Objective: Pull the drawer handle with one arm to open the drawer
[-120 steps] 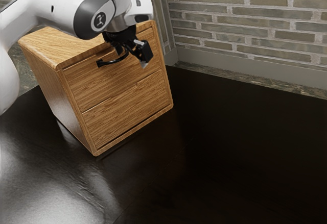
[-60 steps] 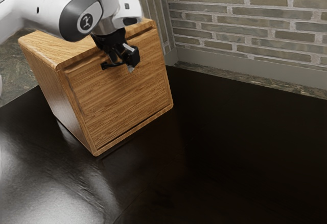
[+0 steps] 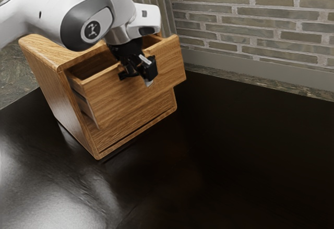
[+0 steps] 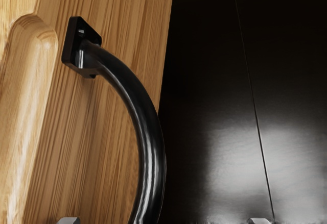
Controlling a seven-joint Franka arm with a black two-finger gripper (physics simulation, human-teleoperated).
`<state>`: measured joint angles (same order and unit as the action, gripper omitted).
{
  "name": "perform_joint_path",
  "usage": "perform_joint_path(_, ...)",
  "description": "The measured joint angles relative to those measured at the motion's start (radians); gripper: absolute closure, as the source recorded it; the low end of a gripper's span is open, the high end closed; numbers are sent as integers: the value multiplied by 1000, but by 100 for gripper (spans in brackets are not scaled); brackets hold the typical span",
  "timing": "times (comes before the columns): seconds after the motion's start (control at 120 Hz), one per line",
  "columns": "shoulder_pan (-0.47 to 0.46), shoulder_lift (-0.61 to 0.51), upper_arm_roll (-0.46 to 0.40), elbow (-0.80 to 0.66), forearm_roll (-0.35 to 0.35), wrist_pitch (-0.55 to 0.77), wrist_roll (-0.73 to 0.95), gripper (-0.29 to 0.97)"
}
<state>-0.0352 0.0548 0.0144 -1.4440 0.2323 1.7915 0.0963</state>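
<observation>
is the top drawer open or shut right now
Partly open: the drawer front juts out from the cabinet, its hollow inside visible behind it.

No readable text, only a small white emblem on the arm's grey joint cap (image 3: 93,29)

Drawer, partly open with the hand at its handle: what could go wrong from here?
1. The hand looks open around the handle, hooking it rather than clamping it, so the curved bar could slip out mid-pull.
2. The cabinet simply stands on the table; a hard pull might drag it along instead of sliding the drawer further out.
</observation>
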Motion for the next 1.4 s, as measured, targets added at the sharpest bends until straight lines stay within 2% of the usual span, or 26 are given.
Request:
perform_joint_path(0.25,-16,-42,-25,-37,-2,-2,-11,29)
perform_joint_path(0.6,-17,-51,-53,-55,-18,-1,-29,13)
perform_joint_path(0.633,-2,-51,-65,-55,-23,-1,-30,16)
perform_joint_path(0.708,8,-50,-76,-55,-32,0,-33,14)
perform_joint_path(0.833,20,-50,-101,-53,-48,-2,-36,23)
perform_joint_path(1.1,-46,-58,-95,-45,-73,-8,-42,26)
perform_joint_path(1.317,-86,-95,-116,34,-79,-29,-44,26)
perform_joint_path(1.4,-123,-105,-125,101,-75,-68,-42,19)
